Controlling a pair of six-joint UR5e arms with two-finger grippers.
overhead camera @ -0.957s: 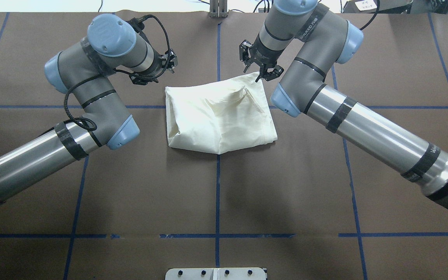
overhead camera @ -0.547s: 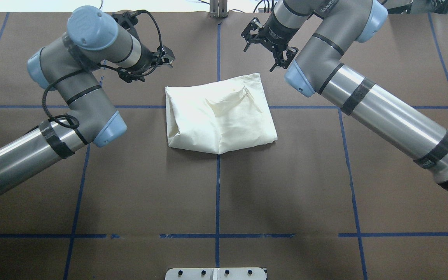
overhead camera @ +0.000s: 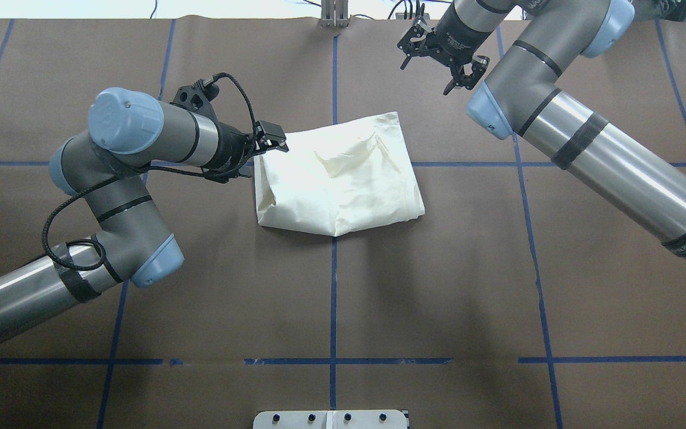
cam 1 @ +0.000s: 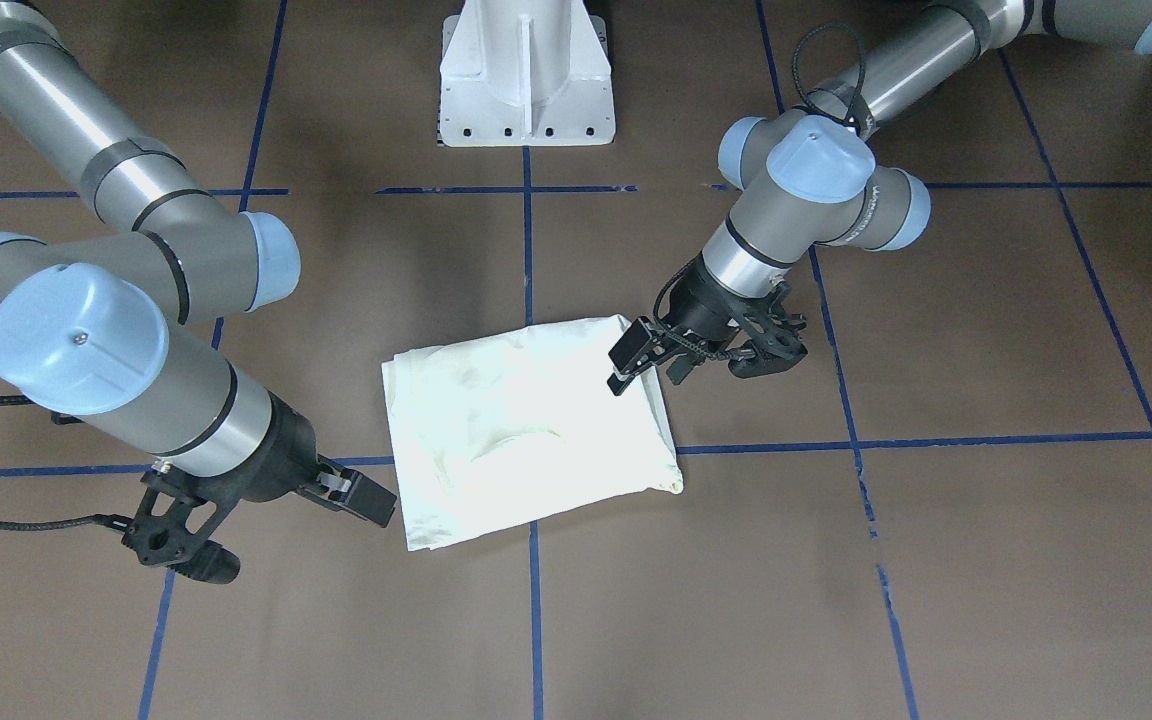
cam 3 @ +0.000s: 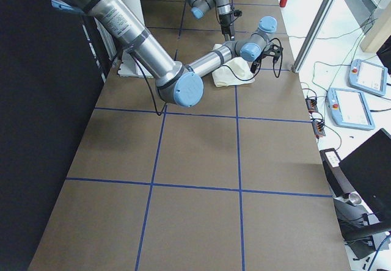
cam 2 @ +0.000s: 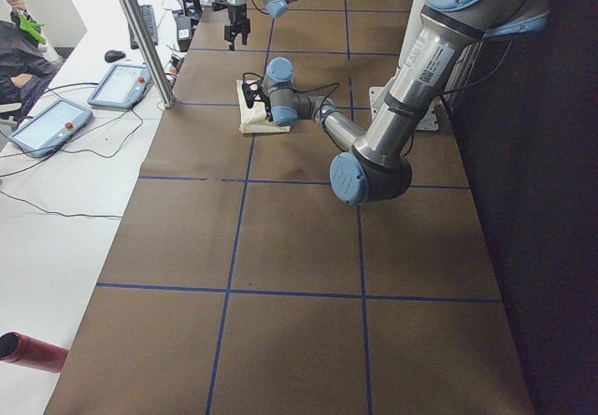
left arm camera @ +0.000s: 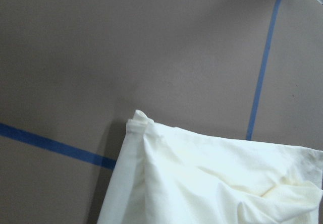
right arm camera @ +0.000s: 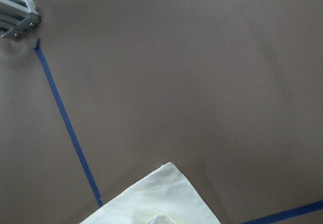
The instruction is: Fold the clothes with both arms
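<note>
The folded T-shirt [overhead camera: 337, 179] lies unmoved, cream side up, at the centre of the bench [overhead camera: 331, 286], while the left tool [overhead camera: 250, 158] has swung in to its far-left corner and the right tool [overhead camera: 426, 77] has drawn back toward the far edge. Both tools are spread wide and hold nothing. A clean fold likely needs that corner pinched through every layer, with the right tool returning to match it.

We see the table [overhead camera: 438, 286] from above-behind, opposite, and both ends (distant); wrist cameras look closely ahead of left gripper [cam 1: 736, 362] and right gripper [overhead camera: 428, 76], both catching the shirt [left arm camera: 202, 178].
</note>
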